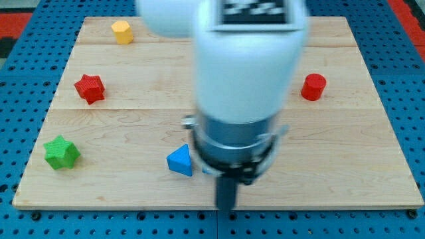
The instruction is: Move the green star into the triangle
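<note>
The green star (62, 153) lies near the board's bottom left corner. The blue triangle (180, 160) lies at the bottom centre, well to the star's right. My arm's white and grey body fills the middle of the view. My tip (226, 209) is at the board's bottom edge, just right of and below the blue triangle, far from the green star.
A red star (89, 88) lies at the left, above the green star. A yellow block (121, 31) sits at the top left. A red cylinder (313, 87) sits at the right. The wooden board (133, 126) rests on a blue pegboard surface (13, 119).
</note>
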Motion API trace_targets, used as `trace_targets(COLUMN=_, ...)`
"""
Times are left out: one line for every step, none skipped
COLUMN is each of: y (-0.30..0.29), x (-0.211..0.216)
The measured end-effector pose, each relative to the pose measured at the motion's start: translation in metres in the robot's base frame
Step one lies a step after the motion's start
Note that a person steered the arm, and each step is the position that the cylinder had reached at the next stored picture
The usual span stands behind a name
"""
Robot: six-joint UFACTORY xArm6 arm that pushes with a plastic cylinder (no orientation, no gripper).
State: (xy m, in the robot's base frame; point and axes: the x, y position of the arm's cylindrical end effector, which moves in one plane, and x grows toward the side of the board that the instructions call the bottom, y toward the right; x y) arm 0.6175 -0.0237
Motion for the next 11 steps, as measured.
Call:
trace_targets(y=-0.145, x=-0.001)
trace_targets(y=-0.278, x=-0.028)
trace_targets(y=-0.273, x=-0.054)
trace_targets(y=-0.234, x=-0.075)
trace_targets(y=-0.207, x=-0.084)
trace_targets(y=-0.228, x=-0.110)
trace_targets(y=-0.165, x=-0.116)
trace_targets(y=-0.106, x=-0.087)
trace_targets(y=-0.149, x=-0.092)
trace_targets(y=-0.169, x=-0.041)
trace_targets(y=-0.139, x=-0.034)
